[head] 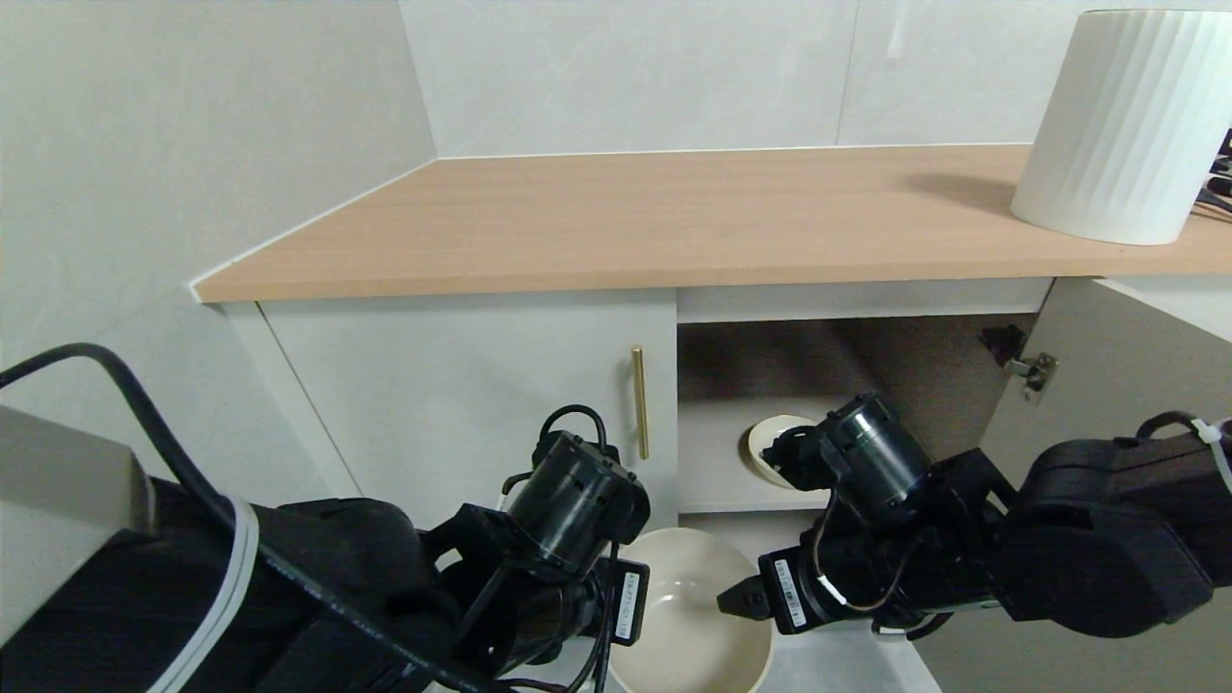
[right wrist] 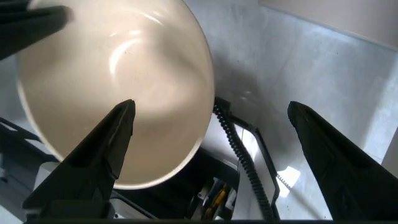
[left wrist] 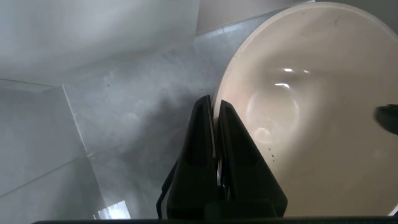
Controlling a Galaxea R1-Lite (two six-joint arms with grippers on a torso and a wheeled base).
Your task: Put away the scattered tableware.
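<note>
Lower centre of head view: cream bowl [head: 688,616], rim clamped by left gripper [left wrist: 215,102]. Just right, right gripper [right wrist: 210,106] spread apart. Mid-frame, another cream dish [head: 770,448] inside open cabinet [head: 712,462].

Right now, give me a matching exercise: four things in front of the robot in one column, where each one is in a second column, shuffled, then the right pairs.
Things
1. large cream bowl
2. small dish
3. white ribbed cylinder
4. gold handle

Places
A. on the wooden countertop
B. on the closed cabinet door
C. pinched at its rim by the left gripper
D. on the shelf inside the open cabinet

Pairs: 1-C, 2-D, 3-A, 4-B
</note>
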